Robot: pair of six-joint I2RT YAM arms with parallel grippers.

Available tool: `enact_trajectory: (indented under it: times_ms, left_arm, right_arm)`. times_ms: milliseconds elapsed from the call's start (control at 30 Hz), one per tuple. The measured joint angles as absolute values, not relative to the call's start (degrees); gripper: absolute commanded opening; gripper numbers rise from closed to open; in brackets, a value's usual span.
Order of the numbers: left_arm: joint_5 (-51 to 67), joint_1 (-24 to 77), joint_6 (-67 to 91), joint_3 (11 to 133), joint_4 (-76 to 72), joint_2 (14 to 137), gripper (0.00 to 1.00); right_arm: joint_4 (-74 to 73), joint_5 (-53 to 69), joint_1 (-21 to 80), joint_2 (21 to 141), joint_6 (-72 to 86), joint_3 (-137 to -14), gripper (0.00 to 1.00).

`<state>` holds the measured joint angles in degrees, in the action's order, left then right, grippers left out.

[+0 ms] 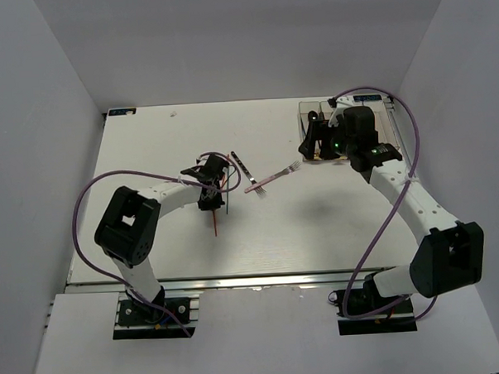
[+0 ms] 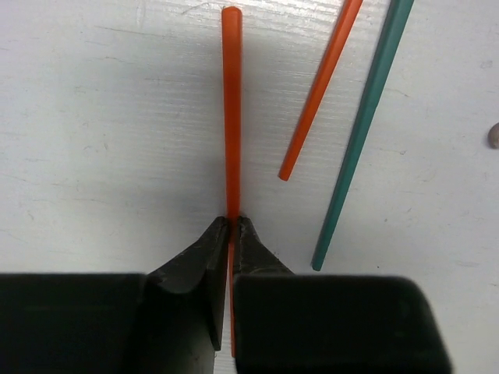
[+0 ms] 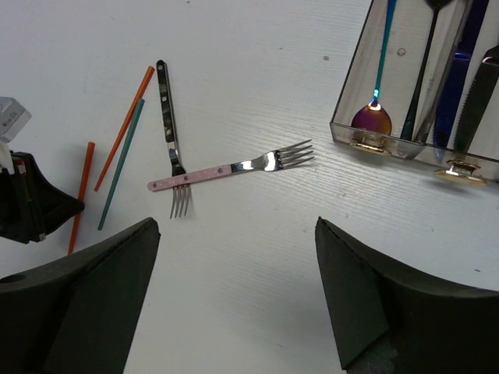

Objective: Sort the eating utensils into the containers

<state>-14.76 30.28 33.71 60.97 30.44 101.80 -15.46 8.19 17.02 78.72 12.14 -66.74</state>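
White tabletop [image 1: 334,225] between white walls carries the clear containers [image 3: 348,105] at its far right corner, with several utensils in them, among them a blue-handled spoon [image 3: 380,62]. Left of the table's middle, the left gripper [image 2: 232,222] is clenched on 1 orange chopstick [image 2: 231,117], beside a loose orange chopstick [image 2: 320,89] and a green chopstick [image 2: 362,132]. The right gripper [image 3: 235,222] hangs by the containers with jaws spread wide, and 2 forks lie crossed near the table's middle, the pink-handled fork [image 3: 210,172] and a dark-handled fork [image 3: 164,93].

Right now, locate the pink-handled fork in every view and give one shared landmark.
Top external: pink-handled fork near picture centre.
Left wrist: not in it.
Right wrist: centre-left, crossing the dark-handled fork.
Shared landmark: orange chopstick pinched in the left gripper.
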Motion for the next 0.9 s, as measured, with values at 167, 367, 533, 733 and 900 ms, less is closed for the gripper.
enact_trajectory:
  times_ms: [167, 367, 533, 733, 900]
  left_arm:
    - [-17.02, 31.64, 34.83, 58.22, 28.03, 100.97, 0.00]
    - [-17.37, 31.77, 36.51, 53.49, 22.85, 96.84, 0.00]
    - [-13.04, 33.01, 36.64, 44.10, 21.74, 85.54, 0.00]
    - [4.60, 33.91, 37.15, 36.53, 7.46, 69.87, 0.00]
    - [15.62, 33.98, 40.16, 32.93, -5.30, 68.45, 0.00]
  right_arm:
    - [-14.02, 10.70, 17.06, 76.05, 13.13, -64.93, 0.89]
    - [-9.56, 15.64, 17.06, 73.95, 14.87, -62.35, 0.89]
    - [-1.58, 20.29, 18.52, 74.00, 20.80, -55.59, 0.89]
    - [8.43, 17.26, 28.34, 77.14, 33.34, -51.13, 0.87]
    - [12.10, 12.45, 36.32, 81.80, 38.35, -51.22, 0.75]
